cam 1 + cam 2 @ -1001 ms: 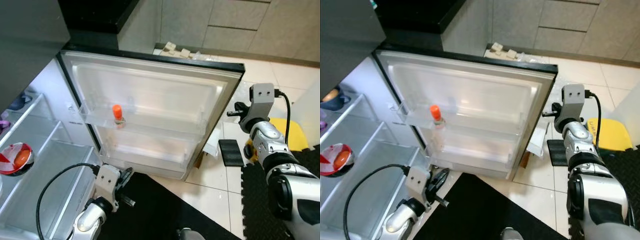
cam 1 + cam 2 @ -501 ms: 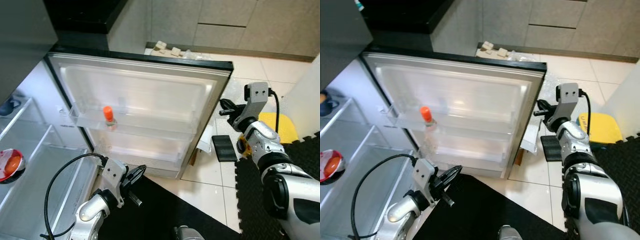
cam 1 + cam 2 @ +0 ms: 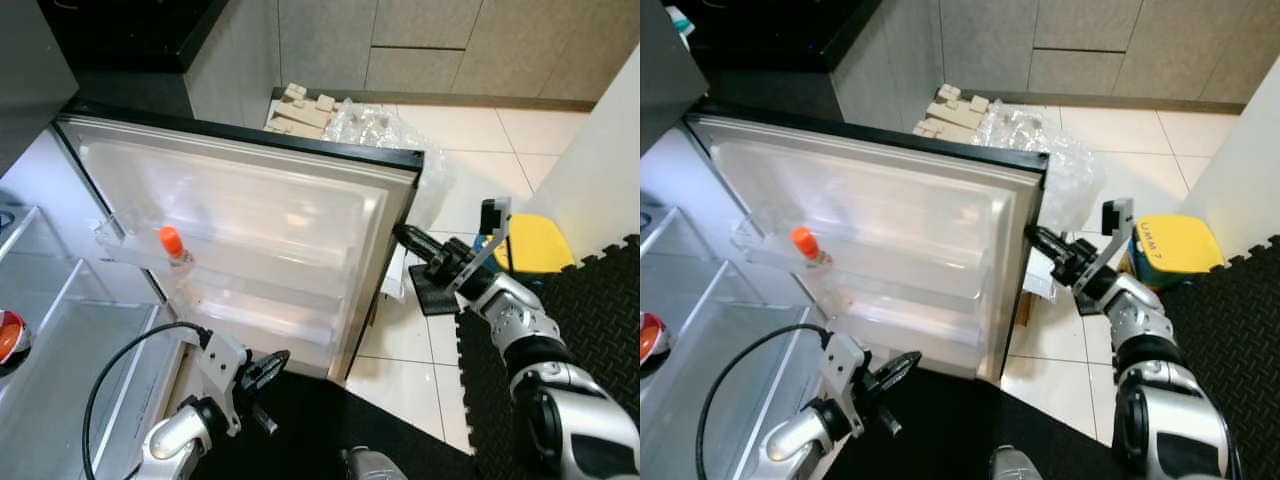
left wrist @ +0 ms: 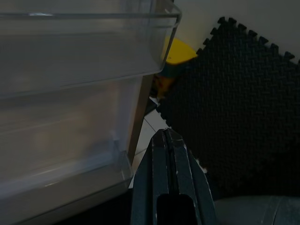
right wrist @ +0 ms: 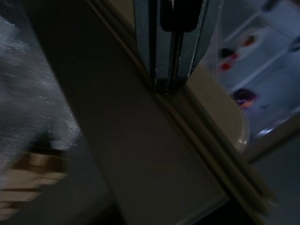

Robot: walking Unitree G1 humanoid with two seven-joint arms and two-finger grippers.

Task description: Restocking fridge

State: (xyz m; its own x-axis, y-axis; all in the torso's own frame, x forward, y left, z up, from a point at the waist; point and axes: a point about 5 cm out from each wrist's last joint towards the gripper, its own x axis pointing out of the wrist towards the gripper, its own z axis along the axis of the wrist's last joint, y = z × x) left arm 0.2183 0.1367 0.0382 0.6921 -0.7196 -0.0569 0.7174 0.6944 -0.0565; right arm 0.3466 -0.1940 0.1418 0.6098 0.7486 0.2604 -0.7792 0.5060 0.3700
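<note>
While the right gripper is pressing its closed, empty fingers against the outer edge of the fridge door at centre frame, I am watching for a slip: the contact is only fingertip on a thin black edge, so a push at a poor angle could skate off the door and jab into the clutter behind it. In the right wrist view the two fingers are sitting together right on the door's edge, holding nothing.

The left gripper is hanging low at the bottom of the frame, fingers together and empty, just in front of the door's lower shelf. If the door is swinging that way (I am only judging from its position), it could knock that arm or snag its black cable.

The bottle with the orange cap is standing in the door's upper shelf at left of centre; a hard shove could topple it.

Behind the door, at upper centre, a crumpled plastic bag and cardboard pieces are lying on the tile. A yellow object and a black foam mat are crowding the right side, limiting my footing.
</note>
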